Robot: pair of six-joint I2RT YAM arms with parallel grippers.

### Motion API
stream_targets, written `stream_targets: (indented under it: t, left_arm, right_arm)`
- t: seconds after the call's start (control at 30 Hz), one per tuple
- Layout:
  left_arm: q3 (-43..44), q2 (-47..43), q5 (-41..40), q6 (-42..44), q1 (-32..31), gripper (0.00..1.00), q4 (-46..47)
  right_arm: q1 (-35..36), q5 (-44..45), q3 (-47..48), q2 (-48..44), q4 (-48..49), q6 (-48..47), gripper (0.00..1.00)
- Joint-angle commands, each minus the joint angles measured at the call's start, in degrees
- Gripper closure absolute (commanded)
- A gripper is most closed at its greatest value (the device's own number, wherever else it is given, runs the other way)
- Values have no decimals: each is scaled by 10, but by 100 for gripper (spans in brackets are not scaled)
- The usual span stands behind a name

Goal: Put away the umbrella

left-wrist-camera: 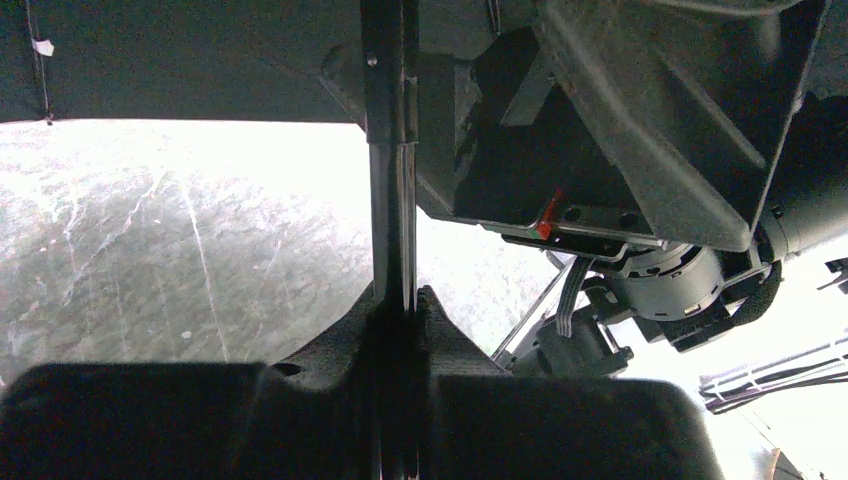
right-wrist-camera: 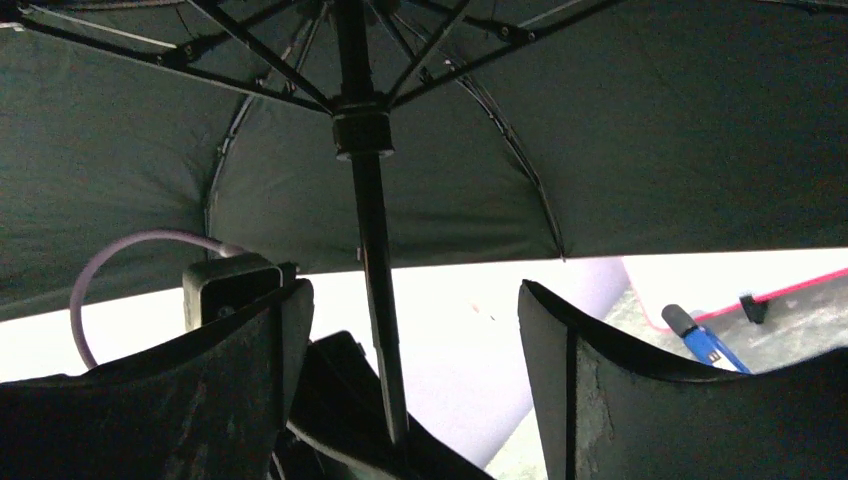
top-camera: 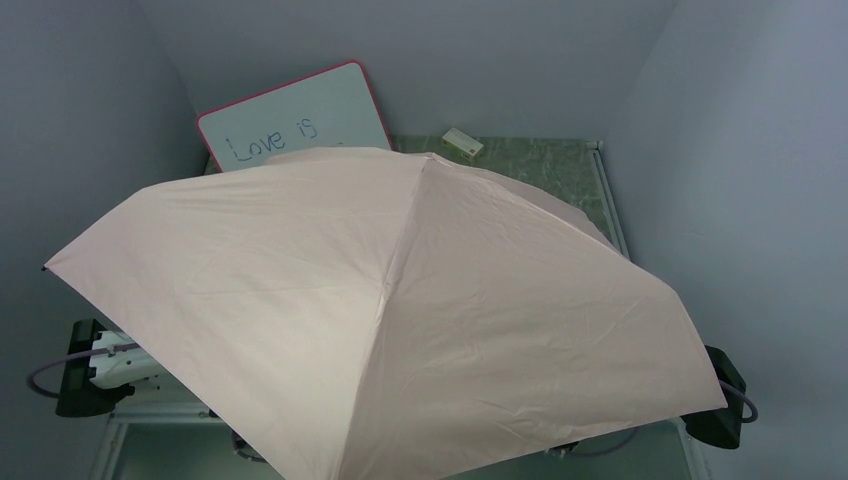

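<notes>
At the near edge of the table (top-camera: 545, 165), the two arm elbows are sticking out from under the open umbrella (top-camera: 300, 260): the left elbow (top-camera: 95, 365) on one side, the right elbow (top-camera: 725, 405) on the other. Everything between them is lying hidden from above.

Under the cover, the left gripper (left-wrist-camera: 400, 315) is clamping the black shaft (left-wrist-camera: 390, 200), its jaws pressing in on both sides and holding the shaft upright. The right gripper (right-wrist-camera: 412, 290) is standing just beside it with its jaws spread wide; its fingers (right-wrist-camera: 575, 370) are flanking the shaft without touching it (bright gaps are showing on either side). A pale purple cable (right-wrist-camera: 100, 265) is looping behind the left gripper's housing in the right wrist view.

Higher up, the shaft is meeting a black hub (right-wrist-camera: 360, 130), and thin ribs (right-wrist-camera: 250, 85) are fanning out from it across the black inner face of the canopy (right-wrist-camera: 120, 170). Seen from above, the pale pink outer face is spreading over most of the table, tilting down toward the near right.

Beyond the canopy's far rim, a pink-framed whiteboard (top-camera: 300, 115) is leaning against the back wall, showing the words "Love is". A blue marker (right-wrist-camera: 700, 340) is lying near its frame. A small cream block (top-camera: 462, 143) is sitting at the far edge of the green marbled surface.
</notes>
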Motion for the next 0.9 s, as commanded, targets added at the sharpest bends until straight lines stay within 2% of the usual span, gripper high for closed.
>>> stream_targets:
  t: [0.0,0.23,0.43,0.87]
  left_arm:
    - [6,-2,2,-3,1,95,39]
    - [14,6,5,-5,1,95,24]
    - [13,8,11,-8,1,95,24]
    - [17,15,20,-7,1,95,12]
  right_arm:
    - [0,26,26,24,71,2,23]
    - [0,26,62,68,113,-21,23]
    - [1,44,86,87,106,-32,24]
    - [-1,68,116,128,118,-34,32]
